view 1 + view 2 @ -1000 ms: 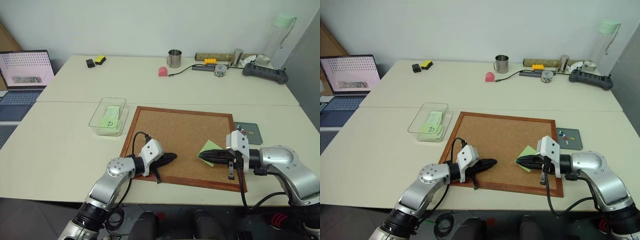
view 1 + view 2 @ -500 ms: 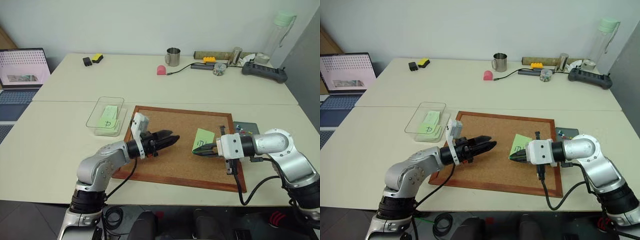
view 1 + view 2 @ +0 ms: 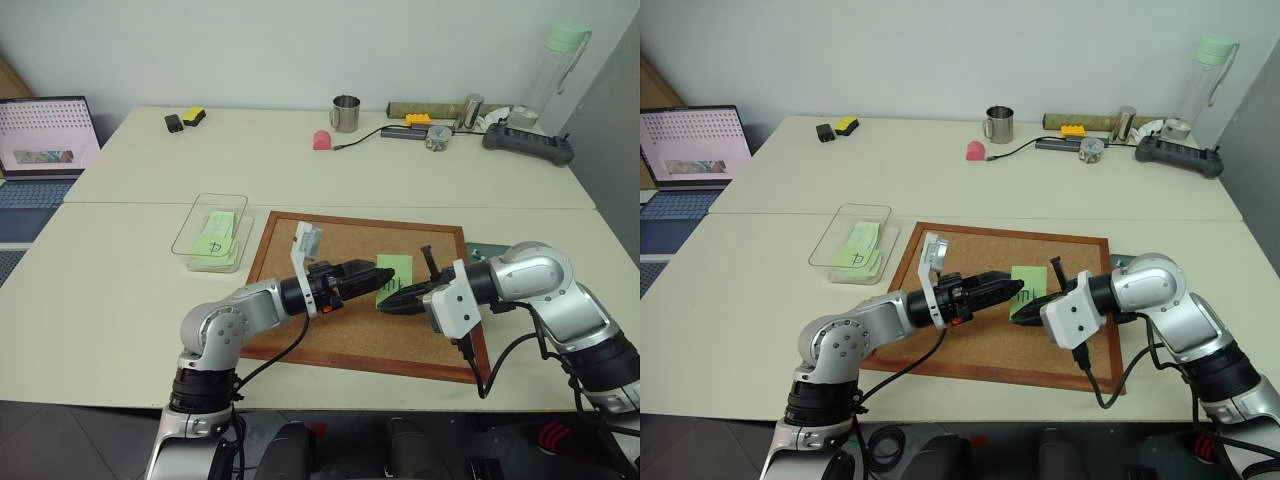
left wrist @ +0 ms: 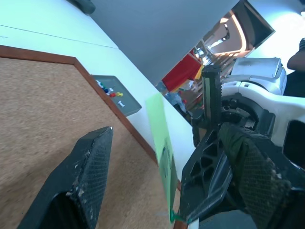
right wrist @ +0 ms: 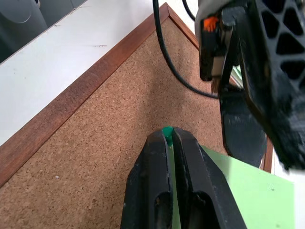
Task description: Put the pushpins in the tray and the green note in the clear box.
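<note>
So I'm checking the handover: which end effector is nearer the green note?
Right. The right end effector is shut on the green note, holding it upright above the cork board. The left end effector is open, its fingers either side of the note, not gripping.

Both tools (image 3: 352,279) meet at the green note (image 3: 392,281).

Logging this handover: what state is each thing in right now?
Green note: upright above the cork board, with a green pin.
Right gripper: shut on the pin and note.
Left gripper: open, fingers either side of the note.
Tray: holds pushpins.
Clear box: holds notes.
</note>
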